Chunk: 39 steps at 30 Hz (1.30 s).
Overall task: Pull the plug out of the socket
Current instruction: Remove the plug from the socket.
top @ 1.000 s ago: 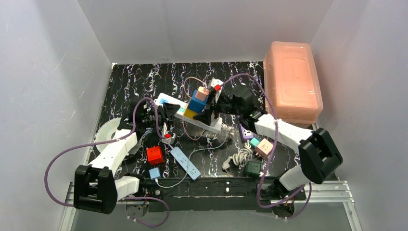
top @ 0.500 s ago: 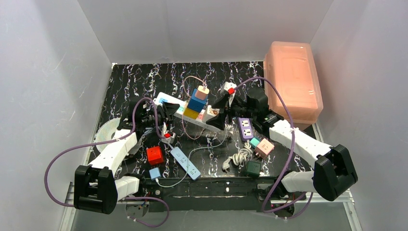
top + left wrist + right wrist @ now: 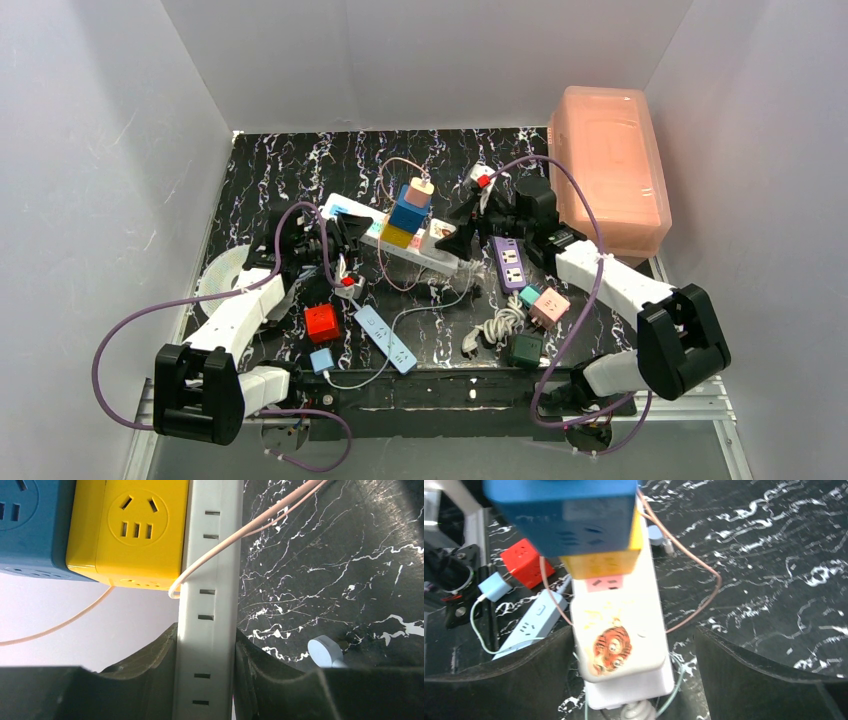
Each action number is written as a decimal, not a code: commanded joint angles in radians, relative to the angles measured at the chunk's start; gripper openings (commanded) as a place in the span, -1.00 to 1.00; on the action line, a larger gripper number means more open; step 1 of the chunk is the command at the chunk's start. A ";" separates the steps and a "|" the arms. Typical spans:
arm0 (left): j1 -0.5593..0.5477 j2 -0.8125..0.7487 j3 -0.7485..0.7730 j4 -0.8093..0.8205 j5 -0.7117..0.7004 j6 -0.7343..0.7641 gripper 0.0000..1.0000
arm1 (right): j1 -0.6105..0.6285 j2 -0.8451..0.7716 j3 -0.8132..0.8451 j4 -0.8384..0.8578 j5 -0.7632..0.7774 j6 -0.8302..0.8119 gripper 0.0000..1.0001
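1. Near the middle of the black table [image 3: 270, 170] we see the socket [image 3: 358, 214]; it is a long white strip, and it lies on a slant.
2. On top of the socket stands a yellow cube plug [image 3: 396, 237]; a blue cube [image 3: 408, 216] sits on that one, and a small pink cube [image 3: 422, 189] sits on the very top; a thin pink wire [image 3: 250, 527] runs past them.
3. Our left gripper [image 3: 205, 680] is clenched on the socket; one dark finger presses on each long side of the white strip, close to the yellow cube plug.
4. Our right gripper [image 3: 459, 228] is spread wide and holds nothing; its fingers [image 3: 754, 680] stand on either side of the socket's right end, where an orange sticker [image 3: 611, 647] shows; we cannot tell if they touch the strip.
5. Closer to the arms lie a red cube [image 3: 322, 322], a slim light-blue strip [image 3: 385, 338], a short purple strip [image 3: 510, 265] and a dark green cube [image 3: 526, 349]; a big pink box [image 3: 608, 170] sits at the far right side.
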 commanded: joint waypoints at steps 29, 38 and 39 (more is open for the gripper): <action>0.003 -0.081 0.078 0.113 0.191 0.010 -1.00 | 0.026 0.120 0.098 0.099 -0.163 0.099 -0.24; 0.003 -0.094 0.071 0.054 0.211 0.053 -1.00 | 0.026 0.085 0.117 0.046 -0.143 0.067 -0.97; 0.003 -0.101 0.071 0.025 0.221 0.071 -1.00 | 0.025 0.071 0.116 0.048 -0.133 0.063 -0.97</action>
